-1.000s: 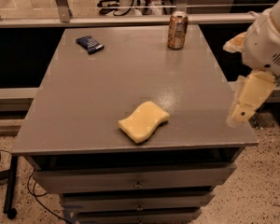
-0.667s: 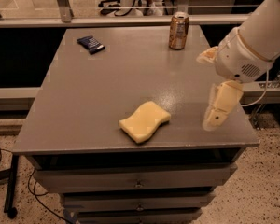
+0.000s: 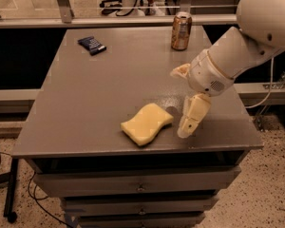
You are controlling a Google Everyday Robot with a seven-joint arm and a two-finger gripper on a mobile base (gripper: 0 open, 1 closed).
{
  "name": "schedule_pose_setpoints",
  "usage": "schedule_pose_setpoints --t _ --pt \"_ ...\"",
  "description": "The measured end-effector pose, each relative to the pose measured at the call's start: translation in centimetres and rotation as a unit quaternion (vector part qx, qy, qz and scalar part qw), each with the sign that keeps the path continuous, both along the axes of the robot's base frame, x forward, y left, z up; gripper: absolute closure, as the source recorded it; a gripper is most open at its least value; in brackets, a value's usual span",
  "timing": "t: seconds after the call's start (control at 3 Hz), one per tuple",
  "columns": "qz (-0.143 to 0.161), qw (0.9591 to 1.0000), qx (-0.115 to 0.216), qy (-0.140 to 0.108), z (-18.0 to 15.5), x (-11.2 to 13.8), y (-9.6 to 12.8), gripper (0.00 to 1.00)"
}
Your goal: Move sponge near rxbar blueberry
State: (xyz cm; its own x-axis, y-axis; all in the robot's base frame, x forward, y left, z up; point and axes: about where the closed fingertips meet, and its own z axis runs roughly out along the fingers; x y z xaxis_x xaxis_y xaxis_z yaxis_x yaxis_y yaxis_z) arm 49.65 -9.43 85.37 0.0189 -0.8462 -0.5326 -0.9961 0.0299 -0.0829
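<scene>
Cream plastic, that hand (image 3: 190, 120), and it's swept in from the right edge to hang just beside the sponge (image 3: 147, 123), tip low over the surface (image 3: 85, 103). Open or shut? Can't tell from here, but it grips nothing. So the grab looks lined up, not done. The sponge lies flat near the front edge, unmoved, pale yellow and wavy-sided. The rxbar blueberry (image 3: 91, 45) waits well apart, by the far left corner.
</scene>
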Motion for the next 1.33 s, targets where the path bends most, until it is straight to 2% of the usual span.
schedule_pose_setpoints --t 0.33,0.67,1.33 --pt "0.01 0.9998 0.017 0.006 -2.0 0.9 1.3 0.0" --pt "0.017 0.9995 0.028 0.006 -3.1 1.3 2.3 0.18" --pt "0.013 0.9992 0.036 -0.008 -2.1 2.3 2.6 0.64"
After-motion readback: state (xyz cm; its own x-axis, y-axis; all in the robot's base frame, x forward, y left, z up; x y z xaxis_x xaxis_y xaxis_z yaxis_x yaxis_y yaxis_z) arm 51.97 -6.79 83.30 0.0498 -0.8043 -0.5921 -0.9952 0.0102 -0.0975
